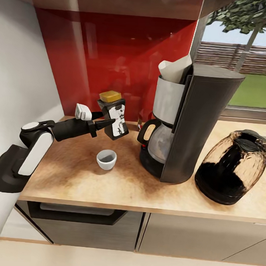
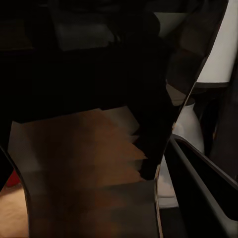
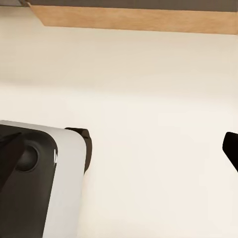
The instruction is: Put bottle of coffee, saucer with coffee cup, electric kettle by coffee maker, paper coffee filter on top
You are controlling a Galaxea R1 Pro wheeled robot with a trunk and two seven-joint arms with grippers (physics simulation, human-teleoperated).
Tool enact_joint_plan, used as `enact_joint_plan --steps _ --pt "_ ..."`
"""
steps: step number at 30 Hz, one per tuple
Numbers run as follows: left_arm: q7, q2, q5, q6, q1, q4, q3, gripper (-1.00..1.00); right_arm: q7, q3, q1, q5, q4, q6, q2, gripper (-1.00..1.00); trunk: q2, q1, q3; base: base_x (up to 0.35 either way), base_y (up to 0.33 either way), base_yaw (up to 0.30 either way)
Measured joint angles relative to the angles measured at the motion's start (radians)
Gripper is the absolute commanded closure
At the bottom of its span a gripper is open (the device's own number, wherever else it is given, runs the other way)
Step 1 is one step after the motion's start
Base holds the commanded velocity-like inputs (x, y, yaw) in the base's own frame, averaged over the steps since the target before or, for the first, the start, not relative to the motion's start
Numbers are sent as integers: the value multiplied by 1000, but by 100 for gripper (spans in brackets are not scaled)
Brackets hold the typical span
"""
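Electric kettle [image 1: 233, 167] near picture's edge at three o'clock. Bottle of coffee [image 1: 115, 115] partly masked by left gripper [image 1: 106, 119]; grip contact too dark to judge.

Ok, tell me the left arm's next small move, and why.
Probably lower the jar upright onto bare countertop beside the coffee maker, then open. The left gripper holds it tilted above the wood, behind the cup, so it should come down short of the cup.
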Motion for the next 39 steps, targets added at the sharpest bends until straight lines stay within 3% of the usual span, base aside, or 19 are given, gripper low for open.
enact_joint_plan --steps 4,5,11,39 --pt "9 0 -2 -3 0 0 -5 100 0 0 0 0 0 0 0 -100 0 0 0 0 0 0" --pt "34 0 -2 -3 0 0 -28 100 0 0 0 0 0 0 0 -100 0 0 0 0 0 0" --pt "58 0 -2 -4 0 0 -48 100 0 0 0 0 0 0 0 -100 0 0 0 0 0 0" --pt "62 1 -1 -4 0 0 -48 100 -1 0 0 1 0 0 0 -100 0 0 0 16 34 0"
